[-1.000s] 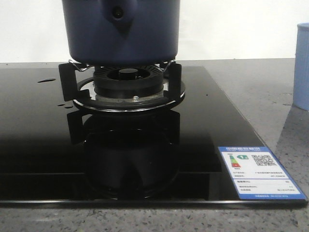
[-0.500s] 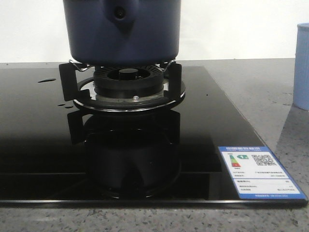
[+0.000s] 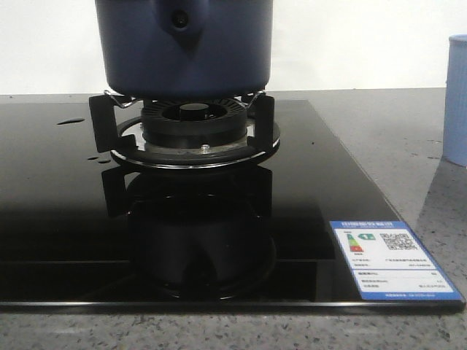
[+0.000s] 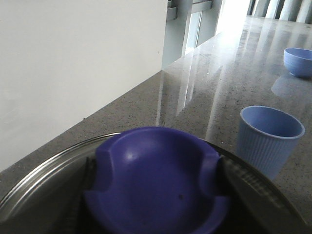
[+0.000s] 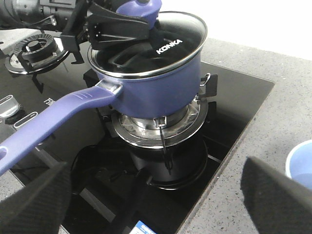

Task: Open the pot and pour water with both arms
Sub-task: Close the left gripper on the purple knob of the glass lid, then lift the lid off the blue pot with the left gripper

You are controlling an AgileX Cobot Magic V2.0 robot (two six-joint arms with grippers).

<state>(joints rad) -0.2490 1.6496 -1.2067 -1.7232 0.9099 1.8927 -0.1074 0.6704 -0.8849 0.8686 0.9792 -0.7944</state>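
Gripping the lid knob [image 4: 156, 183], the left gripper [image 5: 119, 27] was closed over the pot [image 5: 156, 87], which sat on the burner [image 3: 195, 135]. The right gripper [image 5: 156, 195] hung open nearby. Lifting the lid [image 5: 146, 46] straight up looked next.

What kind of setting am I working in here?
Most likely a kitchen countertop, perhaps a test kitchen. A black glass gas hob is set into a speckled stone counter, the pot sits on a burner, and a pale blue cup stands nearby.
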